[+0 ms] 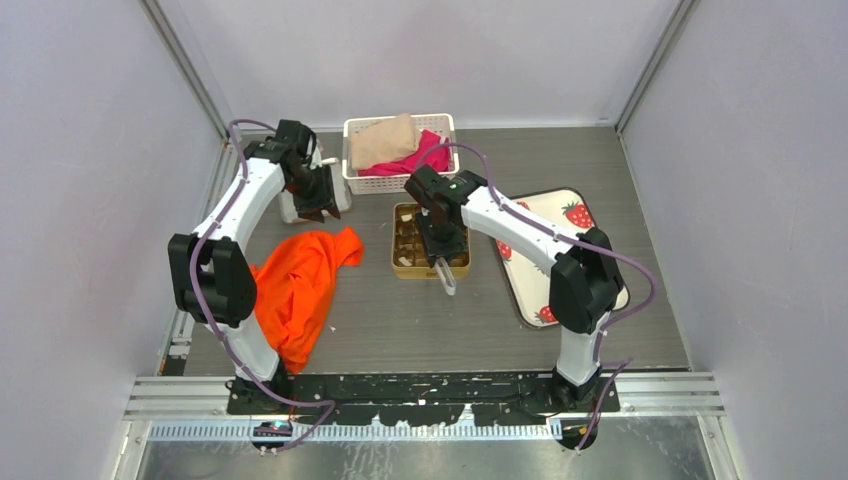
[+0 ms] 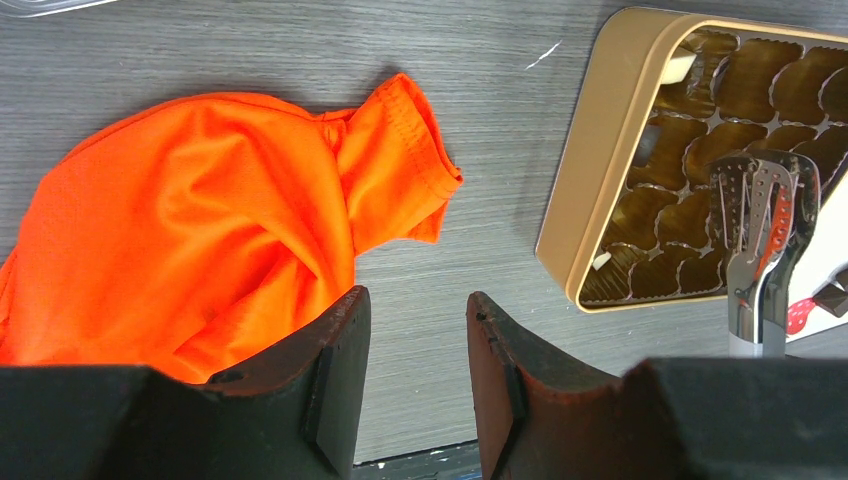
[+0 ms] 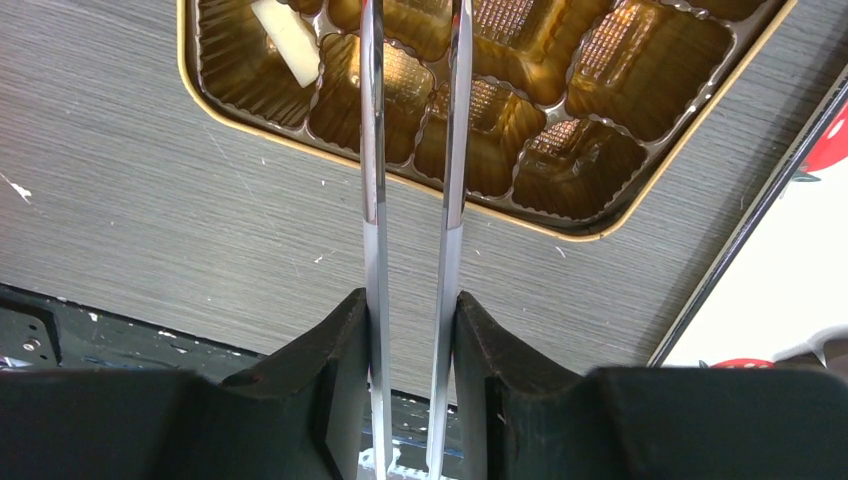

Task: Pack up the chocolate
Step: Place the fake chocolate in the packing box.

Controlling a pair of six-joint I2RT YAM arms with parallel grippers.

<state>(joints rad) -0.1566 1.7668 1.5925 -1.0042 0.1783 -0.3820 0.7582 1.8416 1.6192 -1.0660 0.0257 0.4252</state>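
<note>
Ahead of your right tool (image 3: 410,305), clenched on the tongs (image 3: 372,150), the gold tin (image 3: 640,70) shows one cream-white chocolate (image 3: 288,42) seated left of the tong arms. Hold the squeeze even and lower straight over a bare cup. Your left tool (image 2: 418,312) hangs released, empty.

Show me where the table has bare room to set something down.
Biggest bare patch: the table between the shirt, the tin, the tray and the near rail. A smaller one lies right of the basket, behind the tray. Crowded: the centre back, where the right gripper holds tongs over the tin.
</note>
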